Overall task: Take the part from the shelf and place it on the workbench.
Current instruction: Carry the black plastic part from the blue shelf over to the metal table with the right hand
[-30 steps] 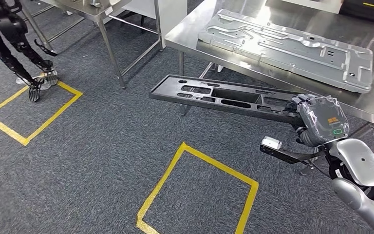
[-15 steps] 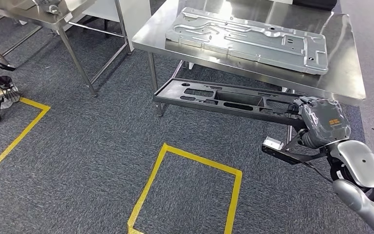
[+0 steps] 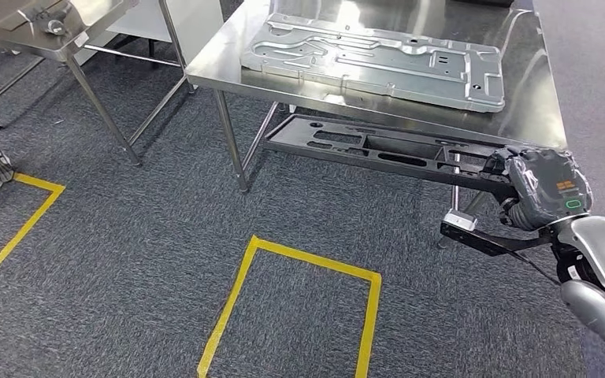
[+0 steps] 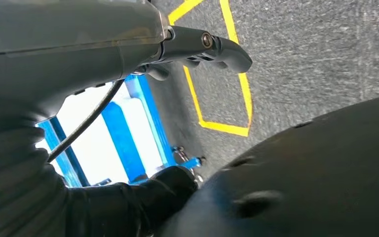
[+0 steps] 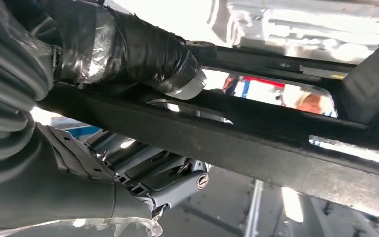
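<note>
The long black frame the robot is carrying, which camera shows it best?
The head view: the whole black frame shows, gripped at one end by the right hand, its far end in front of the steel table's edge. The right wrist view has a close section of its bars under the fingers. The left wrist view adds nothing certain.

The robot's silver right arm (image 3: 599,276) reaches forward from the lower right. Its right hand (image 3: 547,189), under a grey ribbed cover, grips one end of a long black frame part (image 3: 378,150), thumb (image 5: 143,54) pressed across a bar. The left hand (image 4: 128,64) hangs with fingers curled, holding nothing.
</note>
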### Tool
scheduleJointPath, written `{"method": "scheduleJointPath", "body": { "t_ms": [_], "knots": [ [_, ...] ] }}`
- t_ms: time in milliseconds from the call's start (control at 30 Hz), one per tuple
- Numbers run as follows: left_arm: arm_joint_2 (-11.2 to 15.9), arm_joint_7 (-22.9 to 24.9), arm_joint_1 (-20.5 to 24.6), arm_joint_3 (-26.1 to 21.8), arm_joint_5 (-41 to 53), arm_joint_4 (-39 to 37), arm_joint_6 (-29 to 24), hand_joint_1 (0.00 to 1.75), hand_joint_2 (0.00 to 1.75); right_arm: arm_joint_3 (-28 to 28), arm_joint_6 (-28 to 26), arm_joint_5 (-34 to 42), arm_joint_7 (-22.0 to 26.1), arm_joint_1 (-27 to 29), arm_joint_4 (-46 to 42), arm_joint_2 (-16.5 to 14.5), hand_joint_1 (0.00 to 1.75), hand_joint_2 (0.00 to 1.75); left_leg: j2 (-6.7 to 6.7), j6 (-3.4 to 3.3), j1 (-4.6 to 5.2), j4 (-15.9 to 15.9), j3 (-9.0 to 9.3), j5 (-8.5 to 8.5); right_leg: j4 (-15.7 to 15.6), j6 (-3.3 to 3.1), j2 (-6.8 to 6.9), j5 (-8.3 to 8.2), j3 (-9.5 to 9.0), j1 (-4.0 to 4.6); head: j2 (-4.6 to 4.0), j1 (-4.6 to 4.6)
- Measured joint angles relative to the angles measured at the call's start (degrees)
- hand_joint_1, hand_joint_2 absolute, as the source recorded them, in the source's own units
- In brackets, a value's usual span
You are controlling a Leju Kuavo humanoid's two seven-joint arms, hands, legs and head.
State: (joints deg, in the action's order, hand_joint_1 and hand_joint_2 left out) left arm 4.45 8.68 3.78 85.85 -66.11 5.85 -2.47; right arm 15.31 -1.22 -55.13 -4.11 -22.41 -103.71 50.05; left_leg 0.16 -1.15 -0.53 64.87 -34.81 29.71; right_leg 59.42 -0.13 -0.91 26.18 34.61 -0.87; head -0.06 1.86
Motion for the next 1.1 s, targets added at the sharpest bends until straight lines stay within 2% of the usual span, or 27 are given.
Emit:
{"method": "scheduleJointPath", "body": {
  "t_ms": [67,133,267,400,567,667,733,800,833,867,900,933,1000,1033,1100],
  "knots": [
    [0.01,-0.02,-0.29,0.07,0.11,-0.01,-0.13,0.0,1.75,-0.64,0.39,0.11,0.46,-0.05,-0.2,0.44,1.75,1.75,-0.41,-0.39,0.09,-5.03,2.06,-1.38,0.27,0.38,-0.49,0.09,0.2,0.18,0.0,0.02],
    [-0.07,-0.06,-0.33,0.09,0.11,0.0,-0.3,0.0,1.75,-1.03,0.92,0.18,0.92,-0.24,-0.23,0.88,1.75,1.75,-0.46,-0.22,0.15,-6.02,2.46,-1.18,0.33,0.47,-0.68,0.03,0.44,0.18,0.0,0.02],
    [-0.07,-0.09,-0.36,0.11,0.09,0.01,-0.57,0.0,1.75,-0.98,1.52,-0.2,1.39,-1.15,-0.23,1.15,1.75,1.75,-0.54,-0.28,0.38,-6.06,2.4,-1.33,-0.05,0.58,-0.57,-0.18,0.29,-0.02,0.0,0.03],
    [-0.03,-0.13,-0.31,0.12,0.06,0.01,-0.96,0.0,1.75,-0.37,1.77,-0.95,1.08,-2.86,-0.22,1.15,1.75,1.75,-0.57,-0.71,0.66,-5.81,2.26,-1.28,-0.45,1.34,-0.54,-0.47,0.2,-0.27,0.0,0.02],
    [-0.03,-0.19,-0.26,0.14,0.05,0.01,-1.09,0.0,1.75,0.14,2.44,-1.21,0.98,-4.3,-0.2,1.17,1.75,1.75,-0.57,-1.5,1.05,-5.59,2.11,-1.27,-0.57,2.19,-0.56,-0.64,0.23,-0.66,0.0,0.02],
    [-0.08,-0.25,-0.2,0.16,0.05,0.01,-1.16,0.0,1.75,0.15,2.58,-1.21,0.98,-5.03,-0.2,1.55,1.75,1.75,-0.45,-2.28,0.7,-6.6,2.51,-1.86,-0.31,2.73,-0.33,-0.35,0.38,-0.7,0.0,0.03],
    [-0.11,-0.37,-0.18,0.16,0.07,0.01,-1.26,0.0,1.75,0.21,2.63,-1.19,0.98,-5.68,-0.2,1.88,1.75,1.75,-0.25,-2.73,0.37,-7.51,2.97,-2.27,3.44,2.94,0.23,1.84,2.19,-0.67,0.0,0.04],
    [-0.11,-0.64,-0.2,0.17,0.09,0.01,-1.42,0.0,1.75,0.35,2.68,-1.09,0.9,-6.09,-0.2,1.93,1.75,1.75,-0.04,-2.83,0.39,-7.66,3.12,-2.19,10.31,3.08,0.53,4.79,5.7,-0.72,-0.01,0.04],
    [-0.11,-0.88,-0.22,0.17,0.11,0.01,-1.48,0.0,1.75,0.42,2.68,-0.99,0.81,-6.1,-0.2,1.97,1.75,1.75,0.05,-2.82,0.4,-7.62,3.2,-2.07,12.84,3.16,0.56,5.33,7.09,-0.81,0.0,0.04],
    [-0.15,-1.14,-0.23,0.18,0.13,0.01,-1.49,0.0,1.75,0.46,2.68,-0.86,0.72,-6.03,-0.2,2.07,1.75,1.75,0.1,-2.74,0.36,-7.55,3.33,-1.9,13.56,3.24,0.61,4.85,7.59,-0.92,0.0,0.04],
    [-0.21,-1.37,-0.25,0.18,0.14,0.01,-1.49,0.0,1.75,0.49,2.68,-0.72,0.63,-5.98,-0.2,2.25,1.75,1.75,0.13,-2.58,0.29,-7.44,3.52,-1.67,12.17,3.31,0.69,3.38,7.02,-1.02,0.0,0.04],
    [-0.26,-1.53,-0.26,0.18,0.14,0.01,-1.49,0.0,1.75,0.49,2.68,-0.59,0.56,-5.96,-0.2,2.48,1.75,1.75,0.14,-2.33,0.18,-7.27,3.77,-1.36,8.87,3.36,0.84,1.25,5.44,-1.12,0.0,0.04],
    [-0.32,-1.64,-0.31,0.19,0.14,0.01,-1.5,0.0,1.75,0.49,2.67,-0.39,0.45,-6.0,-0.22,2.91,1.75,1.75,0.14,-1.6,0.17,-6.87,4.08,-0.65,2.36,3.16,1.22,-1.04,2.14,-0.96,0.01,0.03],
    [-0.32,-1.66,-0.31,0.19,0.15,0.01,-1.52,0.0,1.75,0.49,2.66,-0.32,0.41,-5.99,-0.26,3.08,1.75,1.75,0.16,-1.2,0.23,-6.75,4.15,-0.4,0.58,2.86,1.31,-1.2,1.26,-0.77,0.01,0.02],
    [-0.32,-1.69,-0.27,0.21,0.16,0.01,-1.56,0.0,1.75,0.46,2.62,-0.24,0.33,-5.86,-0.34,3.41,1.75,1.75,0.3,-0.51,0.38,-6.82,4.34,-0.05,-0.03,1.98,1.14,-0.53,0.96,-0.39,0.01,-0.01]
  ]
}}
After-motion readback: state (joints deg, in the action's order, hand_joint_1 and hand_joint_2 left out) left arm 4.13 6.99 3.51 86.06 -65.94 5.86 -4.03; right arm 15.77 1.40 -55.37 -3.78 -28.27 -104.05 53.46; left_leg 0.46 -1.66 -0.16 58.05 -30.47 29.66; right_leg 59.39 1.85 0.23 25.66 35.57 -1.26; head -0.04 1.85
